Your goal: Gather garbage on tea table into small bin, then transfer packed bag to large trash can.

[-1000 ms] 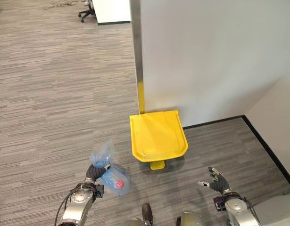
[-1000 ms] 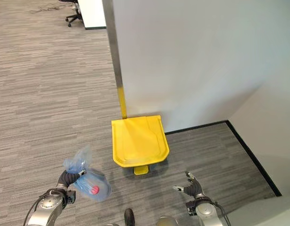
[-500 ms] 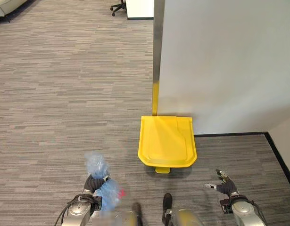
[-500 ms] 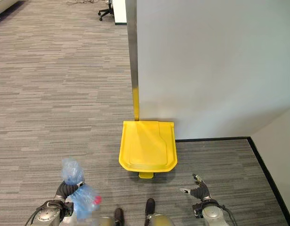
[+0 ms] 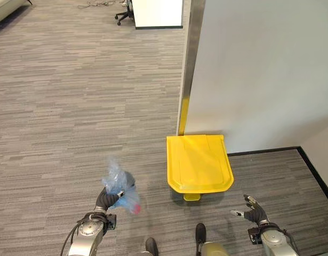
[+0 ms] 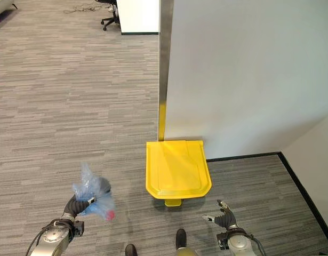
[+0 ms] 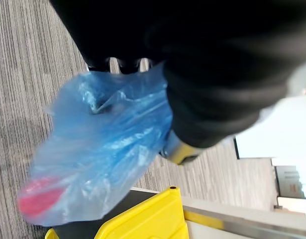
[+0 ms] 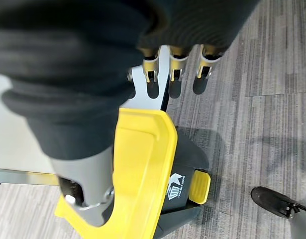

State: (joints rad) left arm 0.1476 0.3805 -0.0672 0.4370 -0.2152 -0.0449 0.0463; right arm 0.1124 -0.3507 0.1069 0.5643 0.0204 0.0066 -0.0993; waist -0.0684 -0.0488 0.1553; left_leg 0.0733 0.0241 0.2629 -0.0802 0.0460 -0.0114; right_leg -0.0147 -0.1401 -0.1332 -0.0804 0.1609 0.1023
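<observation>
Left robot hand (image 5: 103, 201) curled round the neck of a blue plastic garbage bag (image 5: 120, 188) — held above grey carpet (image 5: 73, 106). Right robot hand (image 5: 253, 215) fingers spread, empty; yellow-lidded pedal bin (image 5: 199, 163) shut, against the white wall (image 5: 260, 69).

A thin, crinkled blue plastic bag (image 7: 98, 149), translucent and slightly glossy, shows something red through its film. The left hand (image 5: 104, 201) gripping it wears a dark, matt ribbed cover. The large trash can (image 5: 198, 162) has a smooth yellow plastic lid with a soft sheen; in the right wrist view its body looks dark and matt, with a small yellow plastic pedal (image 8: 199, 186). The right hand (image 8: 167, 69) has silver metallic fingers (image 8: 175, 74) with dark tips. The floor (image 5: 73, 106) is grey carpet with a fine streaked weave. The wall (image 5: 260, 69) behind is smooth, matt white, edged by a brushed metal strip (image 5: 191, 48).
</observation>
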